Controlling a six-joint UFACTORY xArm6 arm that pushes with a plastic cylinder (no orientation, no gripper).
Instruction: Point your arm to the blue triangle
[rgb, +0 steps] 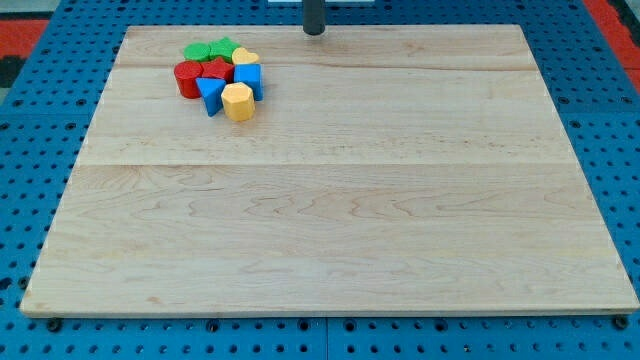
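Note:
The blue triangle (209, 94) lies on the wooden board (330, 190) near the view's top left, at the lower edge of a tight cluster of blocks. Touching it are a yellow hexagon (238, 101) to its right, a red cylinder (187, 78) to its left and a red star (216, 69) above. A blue cube (249, 78), a yellow heart (246, 57) and two green blocks (198, 50) (224, 47) fill out the cluster. My tip (314, 31) is at the view's top centre, well to the right of and above the cluster, touching no block.
The board rests on a blue pegboard table (30, 120) that rings it on all sides. A red area (25, 25) shows at the view's top left corner.

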